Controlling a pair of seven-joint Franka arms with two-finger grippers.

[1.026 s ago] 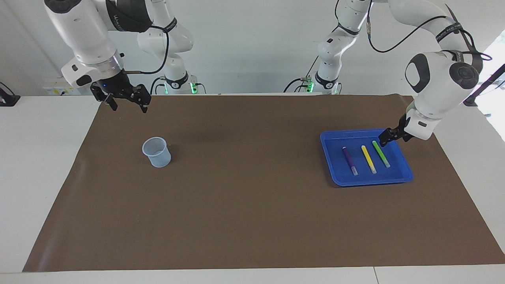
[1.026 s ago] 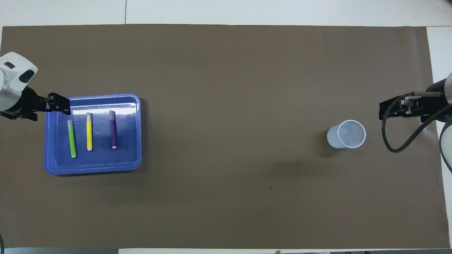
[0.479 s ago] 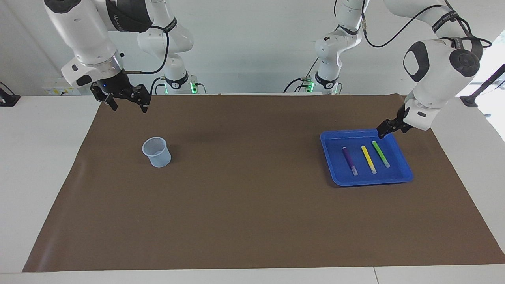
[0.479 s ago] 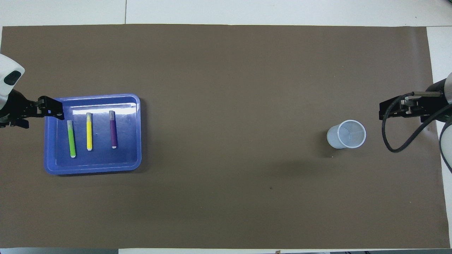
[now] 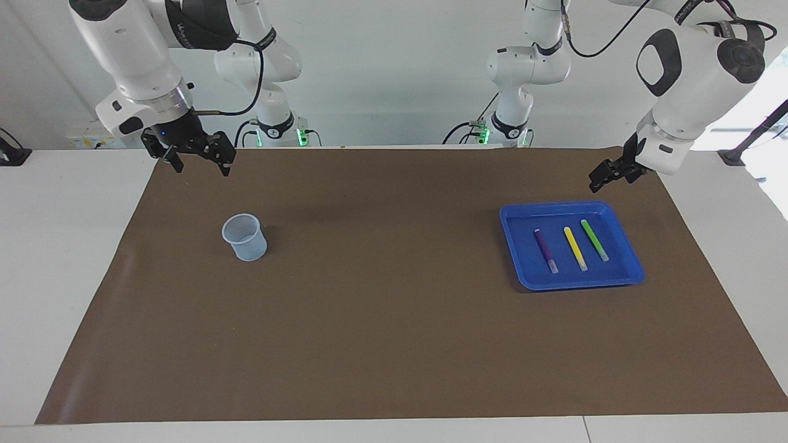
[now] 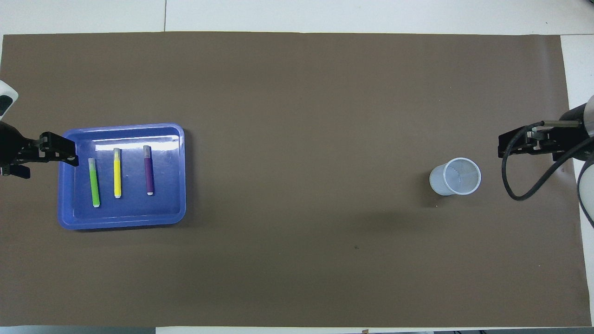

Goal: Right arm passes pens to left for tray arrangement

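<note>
Facing view first. The tray (image 5: 634,271) is parked on the brown mat (image 5: 394,344) toward the left arm's end of the table. All three pens are laid in it side by side, not touching: purple pen (image 5: 545,250) toward the table's middle, yellow pen (image 5: 575,248) in the centre, green pen (image 5: 594,240) toward the left arm's end. Each one is pointed with its whitish end away from the robots. The left gripper (image 5: 600,177) is seen up in the air over bare mat, just off the tray's robot-side rim, with nothing held; its jaws are released. The right gripper (image 5: 197,161) is hung over the mat's edge by the robots at the right arm's end, jaws spread wide and nothing between them. The cup (image 5: 244,237) is stood upright on the mat, a bit farther from the robots than that gripper, well apart from the tray.

Overhead view now. The tray (image 6: 178,174) is shown with the same lineup inside: green pen (image 6: 94,182), yellow pen (image 6: 117,172), purple pen (image 6: 148,170). The left gripper (image 6: 58,149) is overlapped with the tray's corner from this angle. The right gripper (image 6: 522,144) is seen beside the cup (image 6: 455,176), thick black cable looped below it. Nothing is seen inside the cup.
</note>
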